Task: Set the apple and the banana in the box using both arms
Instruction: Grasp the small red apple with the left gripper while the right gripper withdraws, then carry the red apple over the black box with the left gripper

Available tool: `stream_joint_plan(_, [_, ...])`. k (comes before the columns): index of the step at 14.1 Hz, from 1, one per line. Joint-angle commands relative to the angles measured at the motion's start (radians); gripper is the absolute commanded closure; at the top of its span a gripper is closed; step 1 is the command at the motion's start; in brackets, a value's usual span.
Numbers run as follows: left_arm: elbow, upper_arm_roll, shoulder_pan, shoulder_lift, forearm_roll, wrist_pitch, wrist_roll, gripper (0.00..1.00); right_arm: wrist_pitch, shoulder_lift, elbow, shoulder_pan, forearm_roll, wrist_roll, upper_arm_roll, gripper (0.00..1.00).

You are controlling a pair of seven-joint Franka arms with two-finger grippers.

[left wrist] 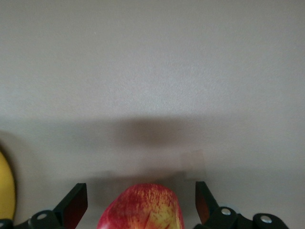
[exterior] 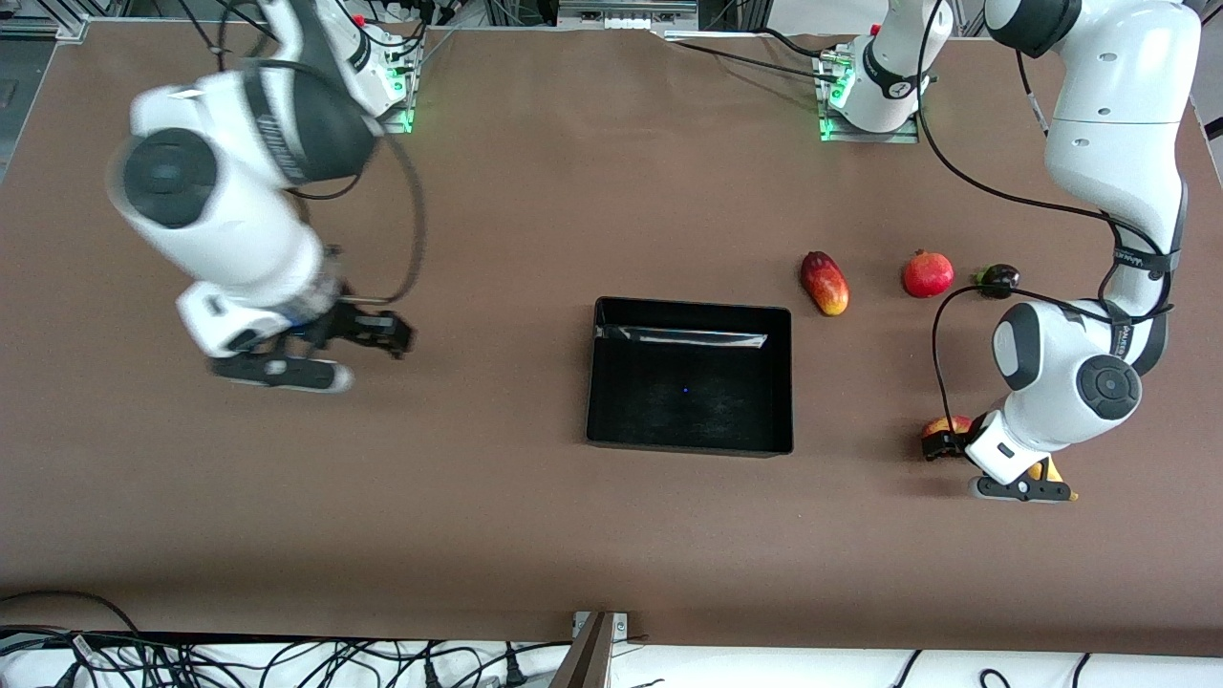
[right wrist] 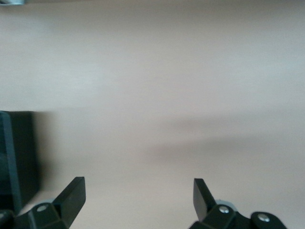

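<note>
- Judging by the black box (exterior: 690,375) at the middle of the frame, nothing of the task is done: its glossy inside holds no fruit.
- The apple (exterior: 944,427) still lies on the brown table (exterior: 535,191), low at the right of the frame, toward the left arm's end and nearer the front camera than the box's upper rim.
- The left hand (exterior: 946,447) is down at the apple. In the left wrist view the apple (left wrist: 142,207) sits between the two spread fingers (left wrist: 76,202), which stand apart from its skin, so the hand is released and not yet grasping.
- Only a sliver of the yellow banana (exterior: 1051,471) shows in the front view, just beside the apple and mostly hidden under the left arm's wrist; its edge (left wrist: 5,186) also shows in the left wrist view.
- The right hand (exterior: 368,334) hangs over bare table at the left of the frame, well apart from the box and both fruits; its fingers are spread and hold nothing.
- A mango (exterior: 825,283), a pomegranate (exterior: 928,273) and a small dark fruit (exterior: 998,278) lie in a row at the upper right, no part of the job.
- Left to do, as I judge it: grip and carry the apple, then fetch the banana.
</note>
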Motion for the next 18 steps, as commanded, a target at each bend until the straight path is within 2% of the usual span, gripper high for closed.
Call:
stream_joint_plan(1, [-0.062,0.001,0.006,-0.012,-0.002,0.061,0.02,0.0,-0.05,-0.044,-0.03,-0.012,0.079,-0.199,-0.105,0.0])
stream_joint_plan(2, [-0.063,0.001,0.008,-0.012,-0.002,0.061,0.022,0.0,-0.092,-0.05,-0.03,-0.023,0.104,-0.266,-0.159,0.0])
stream_joint_plan(3, [-0.066,0.001,0.008,-0.012,-0.002,0.061,0.022,0.0,-0.119,-0.06,-0.028,-0.028,0.115,-0.34,-0.182,0.0])
stream_joint_plan(4, [-0.069,0.001,0.008,-0.014,-0.002,0.061,0.022,0.0,-0.13,-0.075,-0.036,-0.046,0.115,-0.394,-0.19,0.0])
stream_joint_plan(5, [-0.07,0.001,0.008,-0.012,-0.002,0.061,0.02,0.06,-0.17,-0.102,-0.048,-0.082,0.114,-0.431,-0.187,0.0])
stream_joint_plan(7, [-0.071,0.001,0.008,-0.014,-0.009,0.059,0.004,0.54,-0.21,-0.174,-0.13,-0.161,0.108,-0.505,-0.157,0.0])
stream_joint_plan(8, [-0.08,0.001,0.008,-0.014,-0.013,0.059,0.0,0.75,-0.204,-0.226,-0.196,-0.231,0.104,-0.525,-0.105,0.0])
stream_joint_plan(9, [-0.083,0.001,0.008,-0.014,-0.013,0.059,0.0,0.92,-0.204,-0.274,-0.238,-0.312,0.103,-0.529,-0.041,0.0])
stream_joint_plan(10, [-0.083,-0.001,0.008,-0.017,-0.013,0.059,-0.001,1.0,-0.204,-0.317,-0.273,-0.355,0.086,-0.531,0.003,0.0])
stream_joint_plan(12, [-0.082,-0.009,0.005,-0.046,-0.013,0.035,-0.041,1.0,-0.199,-0.382,-0.341,-0.371,-0.004,-0.529,0.026,0.0])
stream_joint_plan(14, [-0.062,-0.036,-0.029,-0.107,-0.015,-0.083,-0.187,1.0,-0.193,-0.382,-0.344,-0.388,-0.011,-0.531,0.029,0.0])
stream_joint_plan(18, [0.074,-0.243,-0.047,-0.155,0.002,-0.385,-0.543,1.0,-0.181,-0.386,-0.305,-0.428,0.002,-0.516,0.06,0.0])
